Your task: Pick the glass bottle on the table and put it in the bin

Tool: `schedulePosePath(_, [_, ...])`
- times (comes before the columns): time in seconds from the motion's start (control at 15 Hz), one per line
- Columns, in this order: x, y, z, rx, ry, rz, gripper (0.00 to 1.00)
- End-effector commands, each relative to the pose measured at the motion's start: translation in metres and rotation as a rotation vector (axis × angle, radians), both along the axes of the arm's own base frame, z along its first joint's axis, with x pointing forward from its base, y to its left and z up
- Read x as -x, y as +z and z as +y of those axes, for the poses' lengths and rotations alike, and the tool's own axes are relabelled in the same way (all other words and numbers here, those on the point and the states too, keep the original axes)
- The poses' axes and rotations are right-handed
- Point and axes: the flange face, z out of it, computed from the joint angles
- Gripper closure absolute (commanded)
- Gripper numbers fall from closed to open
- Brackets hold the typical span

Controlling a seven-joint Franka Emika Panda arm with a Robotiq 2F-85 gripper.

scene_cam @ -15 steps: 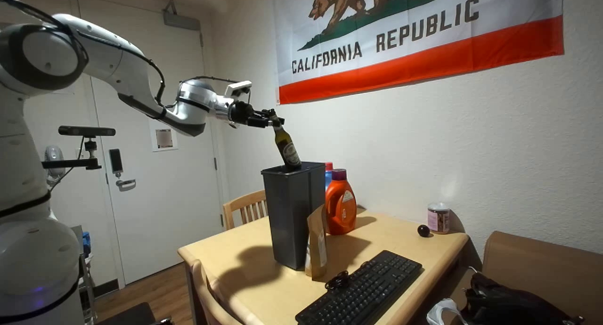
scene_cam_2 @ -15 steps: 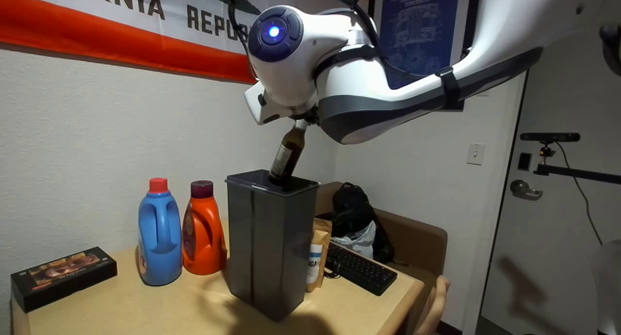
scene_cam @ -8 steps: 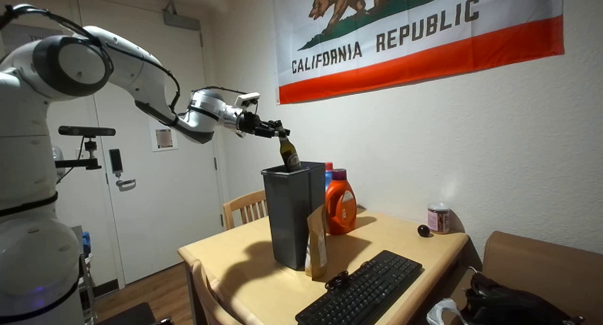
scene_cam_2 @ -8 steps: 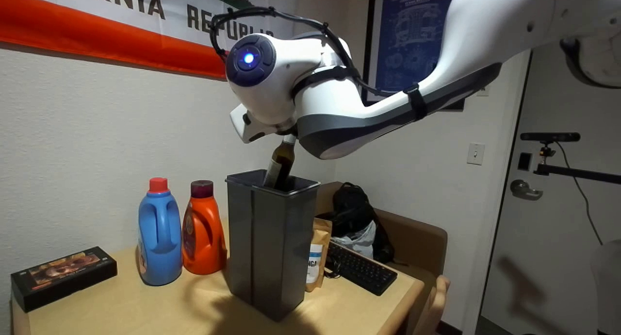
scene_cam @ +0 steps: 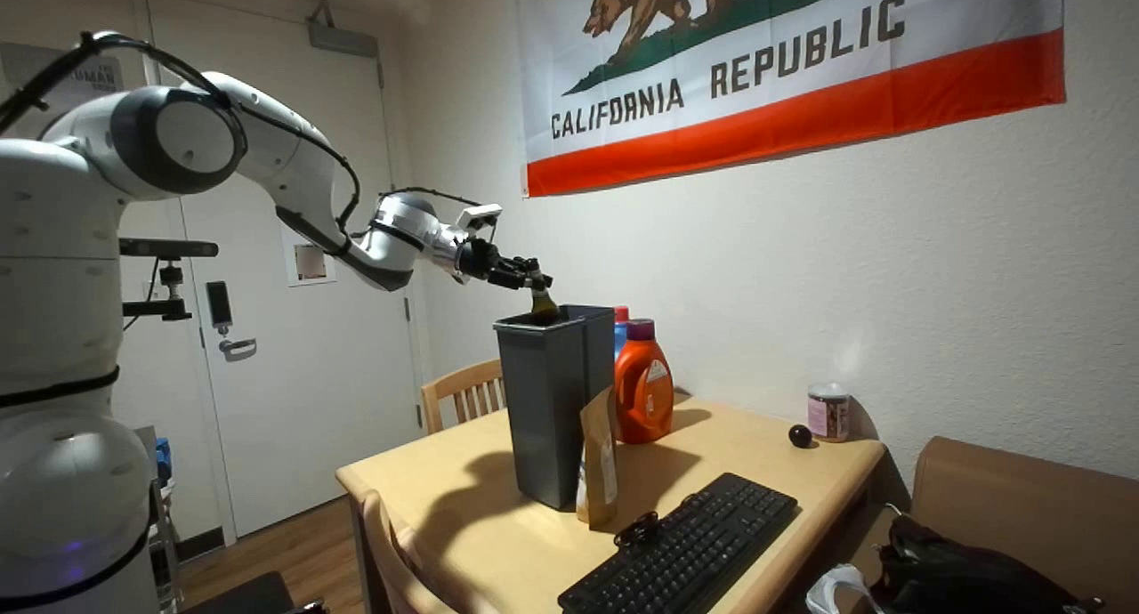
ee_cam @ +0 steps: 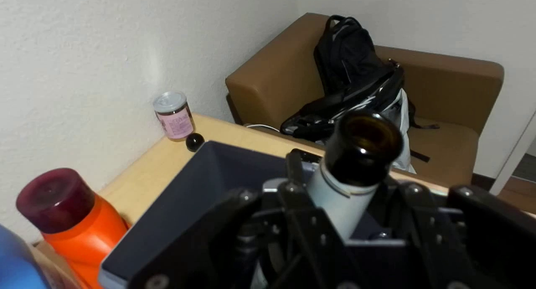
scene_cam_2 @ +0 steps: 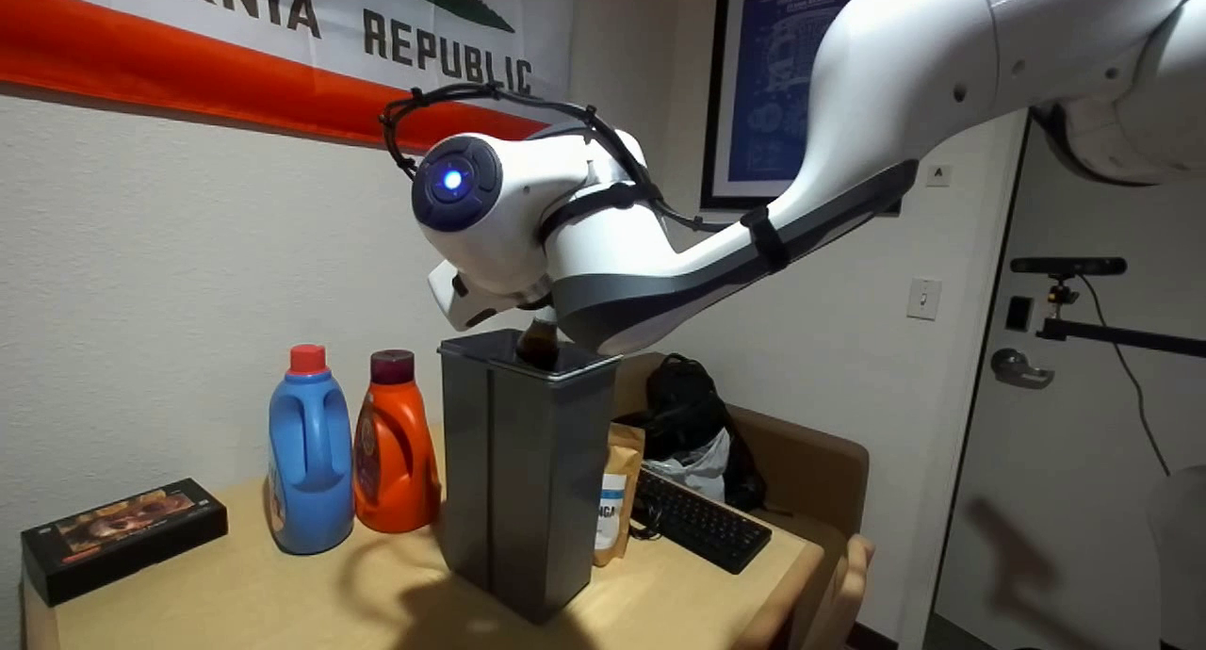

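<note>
Glass bottle (scene_cam: 544, 307) sunk deeper into the bin (scene_cam: 539, 409) (its label now hidden), claw (scene_cam: 538, 279) lowered along with it.

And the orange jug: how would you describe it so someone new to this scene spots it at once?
Start at the table and find the tall dark bin standing on it. In an exterior view, the orange jug shows between that bin and the blue jug. Its orange body and maroon cap set it apart; the blue jug wears a red cap.
</note>
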Motion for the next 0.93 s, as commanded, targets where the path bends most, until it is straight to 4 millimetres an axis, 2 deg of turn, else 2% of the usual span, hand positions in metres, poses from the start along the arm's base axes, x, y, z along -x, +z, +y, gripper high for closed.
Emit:
schedulePosePath(0.0, [-0.007,-0.008,0.002,-0.017,0.019,0.036,0.90])
schedulePosePath(0.47, [-0.006,-0.010,-0.013,-0.026,-0.008,0.042,0.90])
schedulePosePath(0.87, [-0.015,-0.031,-0.017,-0.049,-0.033,0.102,0.90])
